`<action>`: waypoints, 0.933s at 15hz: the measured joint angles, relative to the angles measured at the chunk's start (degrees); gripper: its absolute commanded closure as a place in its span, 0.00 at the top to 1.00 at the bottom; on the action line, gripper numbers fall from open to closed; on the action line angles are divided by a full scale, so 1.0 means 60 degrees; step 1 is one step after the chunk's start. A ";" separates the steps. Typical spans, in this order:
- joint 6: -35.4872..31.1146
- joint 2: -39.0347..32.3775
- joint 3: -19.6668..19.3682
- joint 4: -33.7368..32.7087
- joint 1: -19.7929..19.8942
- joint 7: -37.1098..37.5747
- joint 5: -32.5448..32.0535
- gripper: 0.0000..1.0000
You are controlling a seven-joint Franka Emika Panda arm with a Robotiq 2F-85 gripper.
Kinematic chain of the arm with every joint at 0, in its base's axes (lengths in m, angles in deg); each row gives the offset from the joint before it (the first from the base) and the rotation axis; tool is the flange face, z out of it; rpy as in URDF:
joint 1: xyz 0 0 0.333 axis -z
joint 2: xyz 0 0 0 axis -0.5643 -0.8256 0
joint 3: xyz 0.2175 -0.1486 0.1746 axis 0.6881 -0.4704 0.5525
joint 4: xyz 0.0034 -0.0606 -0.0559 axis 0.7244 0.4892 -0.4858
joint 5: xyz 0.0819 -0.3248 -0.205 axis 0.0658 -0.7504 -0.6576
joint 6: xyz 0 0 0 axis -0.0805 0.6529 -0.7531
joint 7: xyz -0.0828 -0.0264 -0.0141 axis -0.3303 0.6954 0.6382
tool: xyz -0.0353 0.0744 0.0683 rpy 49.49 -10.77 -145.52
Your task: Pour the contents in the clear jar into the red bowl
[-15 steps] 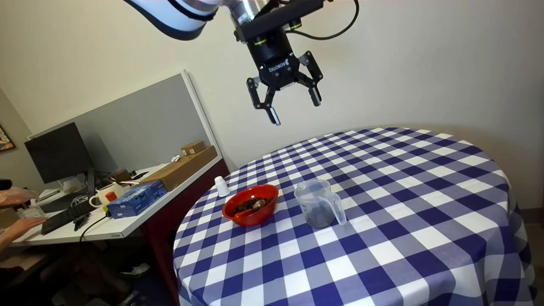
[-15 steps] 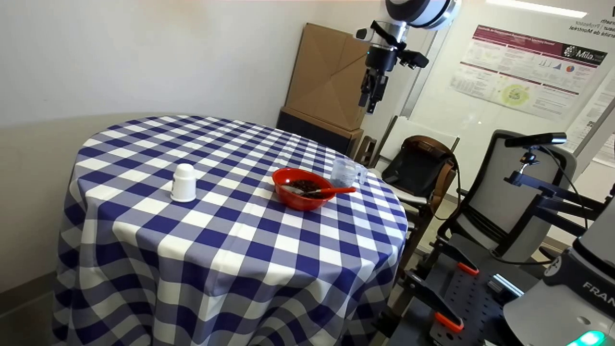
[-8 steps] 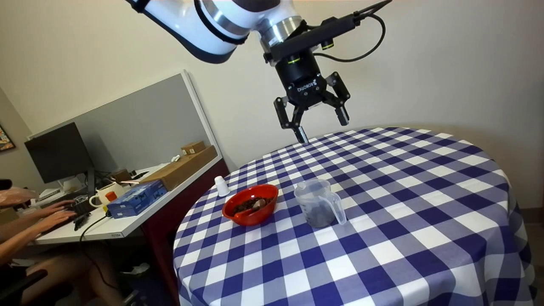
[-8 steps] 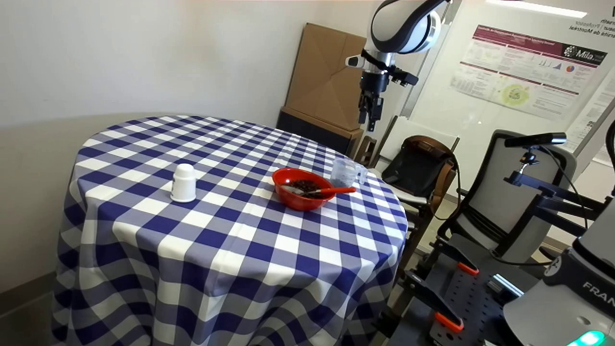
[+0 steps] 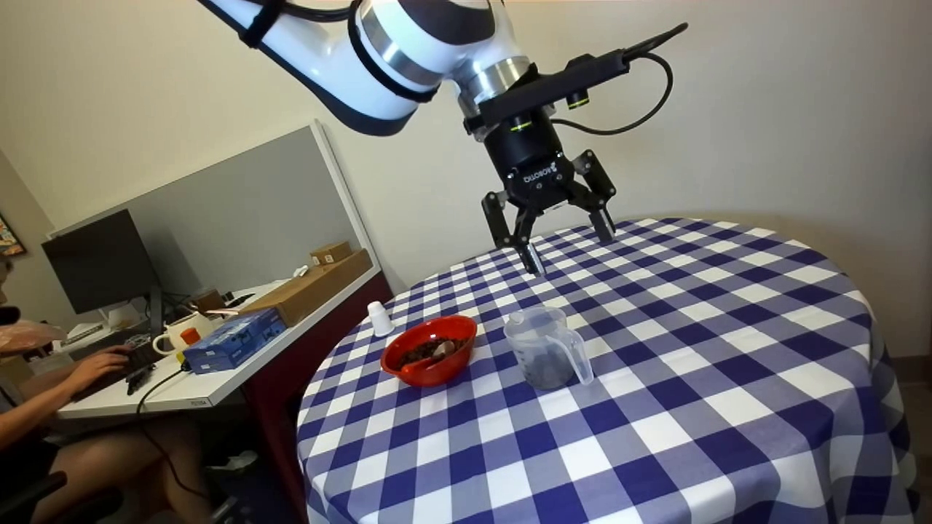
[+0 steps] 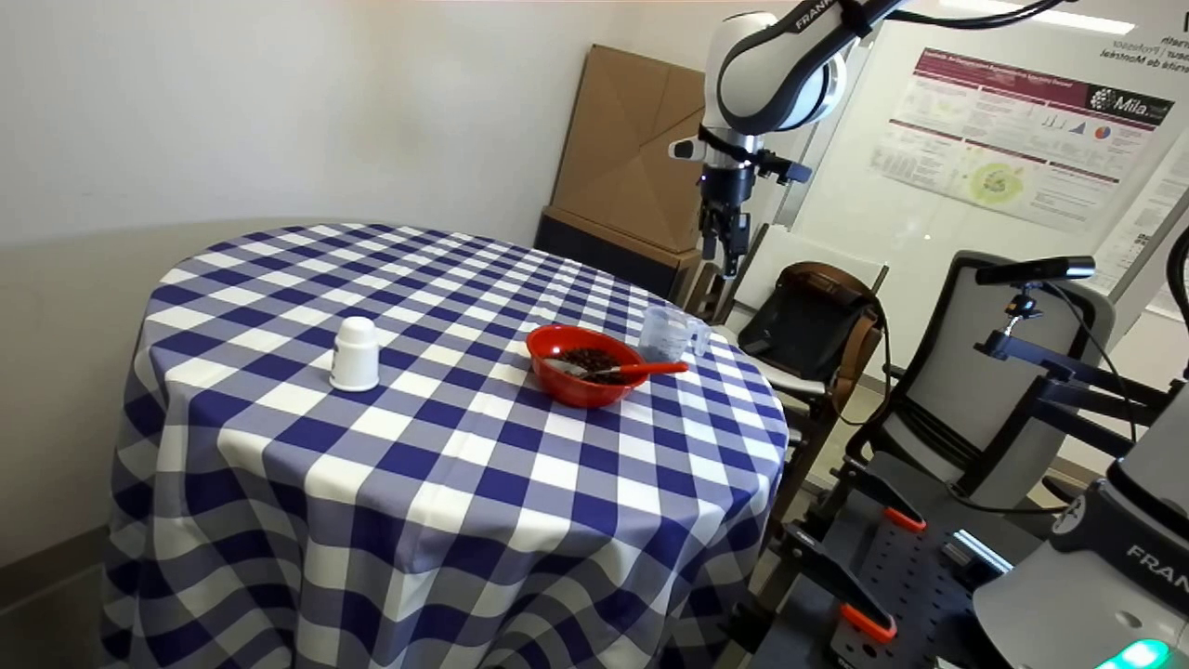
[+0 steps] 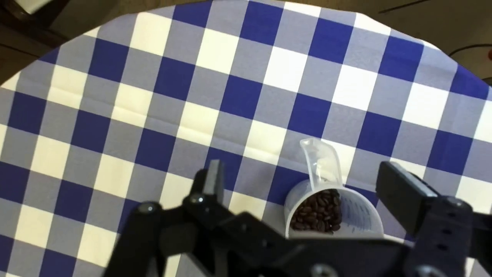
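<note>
The clear jar [image 5: 542, 356] stands upright on the checked cloth, with a handle and dark brown beans inside. It also shows in an exterior view [image 6: 661, 336], partly behind the bowl. In the wrist view the jar [image 7: 359, 211] lies between the fingers, its lower part hidden by the gripper. The red bowl [image 5: 440, 377] stands beside the jar and holds dark beans and a spoon; it also shows in an exterior view [image 6: 578, 396] but not in the wrist view. My gripper [image 5: 570, 246] is wide open and empty, above the jar and apart from it; it also shows in an exterior view [image 6: 721, 256].
A red-handled spoon [image 6: 655, 368] leans over the bowl's rim. A white shaker-like object [image 6: 356, 355] stands on the far side of the bowl from the jar. The round table's edge [image 6: 776, 418] runs close by the jar. A person sits at a desk [image 5: 145, 397] off the table.
My gripper has come down and across to above the jar, staying open. The jar and bowl have not moved. The person at the desk has shifted.
</note>
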 measured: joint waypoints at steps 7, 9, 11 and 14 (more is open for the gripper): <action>-0.0046 0.0068 0.0049 0.0614 0.0000 0.0004 -0.0204 1.00; -0.0088 0.0068 0.0088 0.0795 0.0000 0.0005 -0.0204 1.00; -0.0308 0.0061 0.0127 0.0993 0.0000 0.0005 -0.0218 1.00; -0.0951 0.0017 0.0140 0.1268 0.0000 0.0036 -0.0371 1.00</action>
